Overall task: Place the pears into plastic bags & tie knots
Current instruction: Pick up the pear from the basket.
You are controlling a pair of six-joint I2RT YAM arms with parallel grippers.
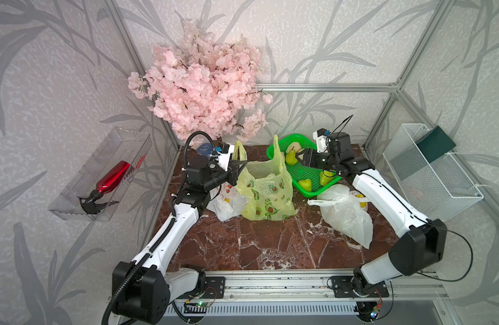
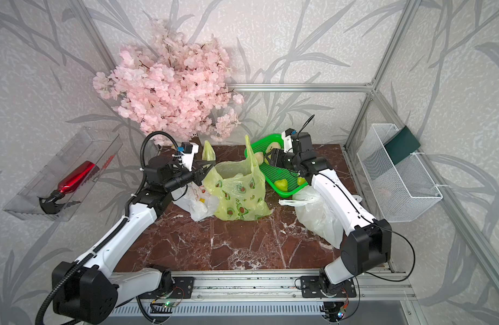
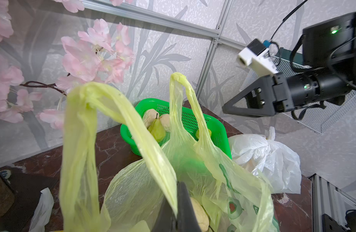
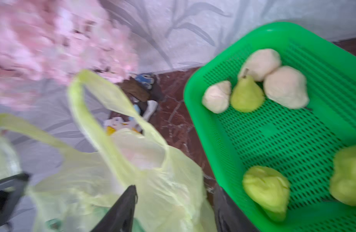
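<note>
Pinching the thin plastic at the left rim of the translucent yellow-green carrier bag with avocado prints, the left pincer was fully closed on it and held the mouth up and open. That bag stood at the middle of the red-brown marbled table, towards the far side, with its two loop handles rising upright. In the left wrist view a pale cream pear lay inside the bag, just beside the pincer's fingers.

The right pincer hung over the left part of the green perforated plastic basket. Its jaws stood apart with nothing between them. Its tips were in the air, much higher than an upright yellow-green pear.

The basket sat at the far right, just beside the open bag. At its far end three pale cream pears crowded around the upright one. Two more yellow-green pears lay at its near end.

A crumpled white bag with cartoon prints lay touching the left side of the yellow-green bag, under the left arm. A second white plastic bag lay near the basket's near edge, partly under the right arm. Its top was bunched, and flat strap ends pointed left.
</note>
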